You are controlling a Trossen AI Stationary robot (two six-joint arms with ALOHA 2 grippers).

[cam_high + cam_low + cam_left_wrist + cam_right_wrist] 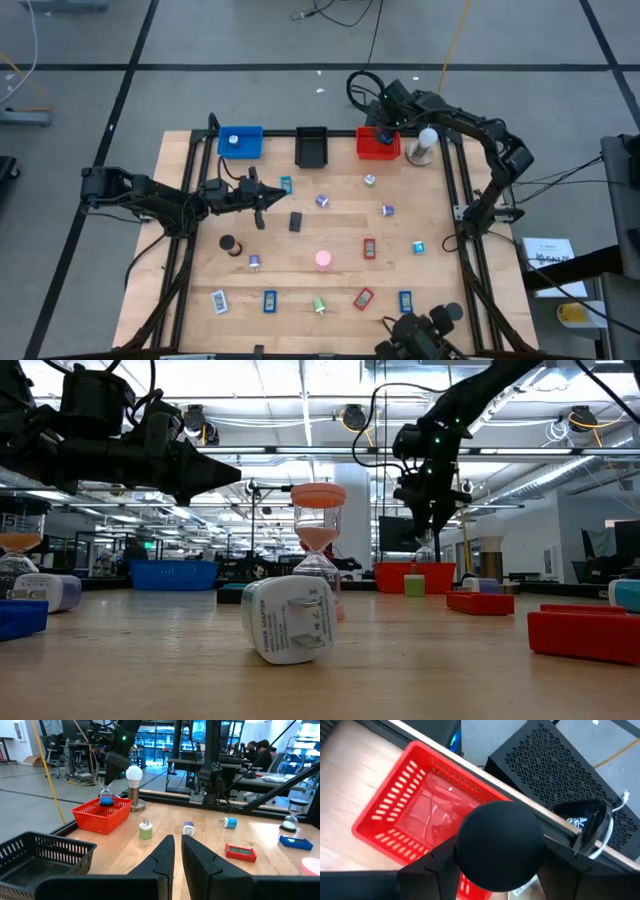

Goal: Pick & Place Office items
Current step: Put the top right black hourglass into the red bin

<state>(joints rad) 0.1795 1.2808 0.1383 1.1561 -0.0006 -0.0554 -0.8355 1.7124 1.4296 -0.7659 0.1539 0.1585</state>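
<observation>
My right gripper [386,133] hangs over the red tray [378,150] at the far edge, shut on a small hourglass [106,799] with blue inside its glass and a black round cap [500,840]. My left gripper [263,205] hovers above the table left of centre, shut and empty, pointing right. Office items lie scattered on the wood: a pink hourglass [323,260], a white plug adapter [290,620], blue and red flat cases, and small purple and green pieces. A white item rests in the blue tray [240,141]. My right gripper holds the hourglass by its black top cap [470,827], pinched between the two fingers [437,867]. It comes from above, pointing down. The hourglass hangs upright below the fingers, with its lower end [106,802] at the level of the red tray's rim.
The blue, black [312,147] and red trays stand in a row along the far edge. The white ball-topped stand [423,146] is just right of the red tray, close to my right gripper. Dark frame rails run along the table's sides. People sit in the room beyond.
</observation>
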